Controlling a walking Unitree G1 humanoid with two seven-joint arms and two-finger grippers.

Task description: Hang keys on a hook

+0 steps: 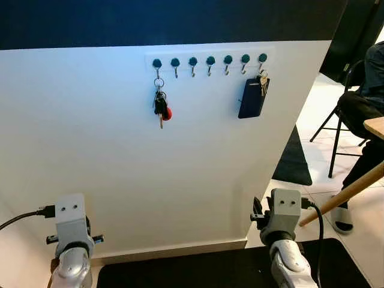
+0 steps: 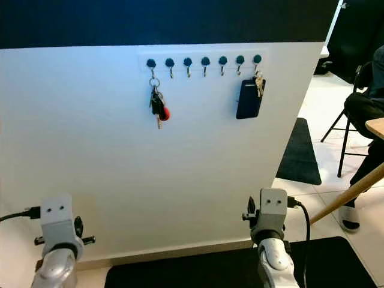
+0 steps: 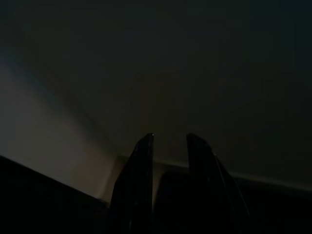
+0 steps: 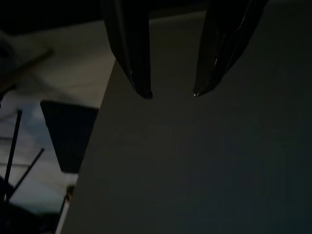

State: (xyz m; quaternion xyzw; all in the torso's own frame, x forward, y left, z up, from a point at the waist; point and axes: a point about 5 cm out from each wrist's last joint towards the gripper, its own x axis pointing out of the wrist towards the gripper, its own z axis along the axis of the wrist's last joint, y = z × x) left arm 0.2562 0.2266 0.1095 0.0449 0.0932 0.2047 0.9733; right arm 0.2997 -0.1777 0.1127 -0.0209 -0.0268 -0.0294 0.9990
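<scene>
A white rail with several dark-capped hooks (image 1: 210, 60) runs along the top of a white wall panel. A bunch of keys with a black fob and a red tag (image 1: 161, 107) hangs from the leftmost hook. A dark blue card holder with keys (image 1: 253, 96) hangs from the rightmost hook. Both arms hang low in front of the panel, far below the hooks. My left gripper (image 3: 169, 137) is open and holds nothing. My right gripper (image 4: 171, 93) is open too, its fingers empty against the panel.
A wooden baseboard (image 1: 174, 252) and a black mat (image 1: 228, 270) lie at the panel's foot. To the right are a seated person (image 1: 366, 114), a black folding chair (image 1: 339, 129), a slanted wooden leg (image 1: 348, 195) and another dark mat (image 1: 294, 162) on the tiled floor.
</scene>
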